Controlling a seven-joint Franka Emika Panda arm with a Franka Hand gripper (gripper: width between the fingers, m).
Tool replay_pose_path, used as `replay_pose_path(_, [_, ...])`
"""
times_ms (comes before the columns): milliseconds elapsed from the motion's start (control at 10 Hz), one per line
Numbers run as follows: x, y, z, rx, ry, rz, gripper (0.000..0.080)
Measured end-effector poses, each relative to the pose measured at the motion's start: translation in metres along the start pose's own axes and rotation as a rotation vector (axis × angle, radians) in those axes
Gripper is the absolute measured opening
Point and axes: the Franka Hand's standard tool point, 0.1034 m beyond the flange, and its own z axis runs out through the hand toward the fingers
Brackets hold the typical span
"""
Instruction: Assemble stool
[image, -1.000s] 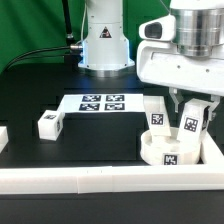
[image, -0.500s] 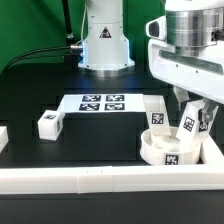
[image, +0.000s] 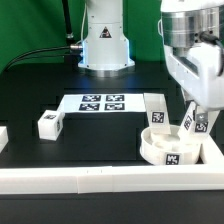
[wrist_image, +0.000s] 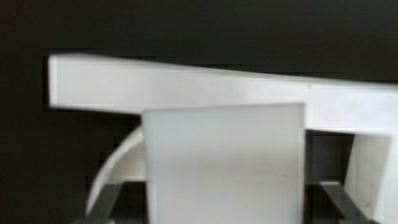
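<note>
The white round seat disc (image: 166, 152) lies at the exterior view's right near the front rail. One tagged leg (image: 157, 116) stands upright at its back edge. My gripper (image: 192, 118) is shut on a second tagged leg (image: 188, 124), held tilted over the seat's right side; whether it touches the seat I cannot tell. In the wrist view this leg (wrist_image: 222, 160) fills the middle between my dark fingers (wrist_image: 111, 196), with the seat's curved rim (wrist_image: 118, 160) beside it. A third leg (image: 48, 124) lies loose at the exterior view's left.
The marker board (image: 102, 102) lies flat behind the middle. White border rails run along the front (image: 90, 180) and the right (image: 214, 150), and a rail (wrist_image: 196, 82) crosses the wrist view. The robot base (image: 104, 45) stands at the back.
My gripper has turned in place, and the held leg has turned with it over the seat. The other legs and the seat have not moved.
</note>
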Motion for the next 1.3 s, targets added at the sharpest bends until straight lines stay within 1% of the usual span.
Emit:
replay_pose_path(300, [0.002,-0.002,-0.001,0.007,-0.021,0.201,0.0337])
replay_pose_path(600, [0.005,-0.003,-0.002,0.005,-0.048,0.353,0.0337])
replay_pose_path(800, [0.006,-0.004,-0.002,0.005,-0.058,0.375,0.0337])
replay_pose_path(900, [0.005,-0.004,-0.002,0.005,-0.063,0.379,0.0454])
replay_pose_path(1000, [0.005,-0.004,-0.002,0.005,-0.064,0.363,0.0454])
replay_pose_path(1100, [0.005,-0.004,-0.003,0.006,-0.064,0.350,0.0577])
replay_pose_path(1200, [0.005,-0.004,-0.005,0.008,-0.066,0.336,0.0637])
replay_pose_path(1300, [0.005,-0.004,-0.010,0.014,-0.071,0.314,0.0646])
